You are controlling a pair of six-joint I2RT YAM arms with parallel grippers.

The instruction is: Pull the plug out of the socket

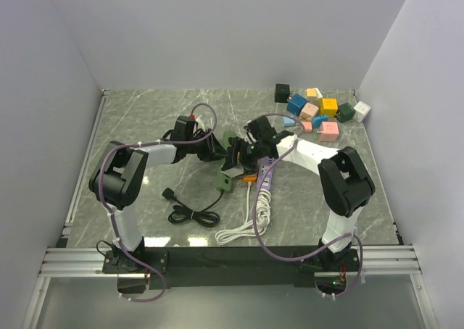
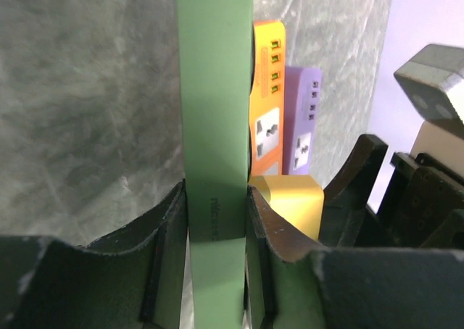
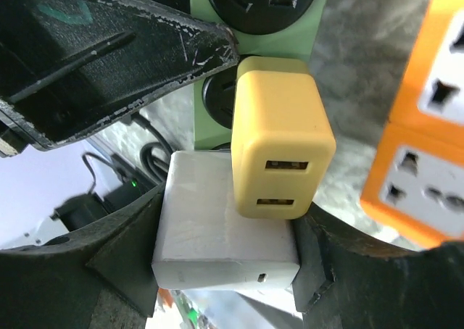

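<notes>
1. Top external: grey-green marbled table (image 1: 145, 111), with plain pale walls on three sides. Coloured cubes (image 1: 322, 111) lie in the far right corner. Both arms meet mid-table at the green power strip (image 1: 225, 180).
2. Left wrist: left gripper (image 2: 215, 213) is clamped across the strip's thickness, with marble beneath.
3. Right wrist: right gripper (image 3: 225, 249) is closed against both sides of the white plug (image 3: 210, 220), which sits at the strip, touching a yellow charger (image 3: 283, 140).

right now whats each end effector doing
Left end effector: closed on the green strip.
Right end effector: closed on the white plug.
</notes>
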